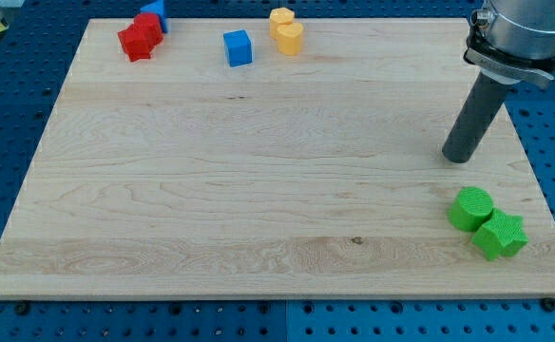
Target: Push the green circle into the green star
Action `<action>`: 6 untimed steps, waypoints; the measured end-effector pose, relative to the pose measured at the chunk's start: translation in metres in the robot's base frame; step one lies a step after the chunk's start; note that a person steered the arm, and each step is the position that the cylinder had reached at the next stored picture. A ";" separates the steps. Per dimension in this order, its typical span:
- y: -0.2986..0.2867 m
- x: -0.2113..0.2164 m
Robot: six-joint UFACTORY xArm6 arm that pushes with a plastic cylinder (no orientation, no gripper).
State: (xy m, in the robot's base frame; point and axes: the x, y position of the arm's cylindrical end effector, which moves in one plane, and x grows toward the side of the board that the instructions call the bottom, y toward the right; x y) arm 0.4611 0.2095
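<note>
Two green blocks sit touching near the board's [258, 190] bottom right: the green circle [471, 209] rests against the green star [501, 236]. We carry no gripper; our tip [457, 158] stands just above the circle, apart from it. Along the view's top lie a red block [141, 38], a blue cube [238, 47], a yellow block [286, 31] and another blue block [157, 11].

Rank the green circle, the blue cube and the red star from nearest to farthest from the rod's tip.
Measured from my tip:
1. Green circle, just below it, at the view's right.
2. Blue cube, near the view's top.
3. Red star, top left corner.
</note>
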 end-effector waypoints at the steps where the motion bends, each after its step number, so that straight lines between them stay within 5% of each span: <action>1: 0.000 0.000; 6: 0.000 0.064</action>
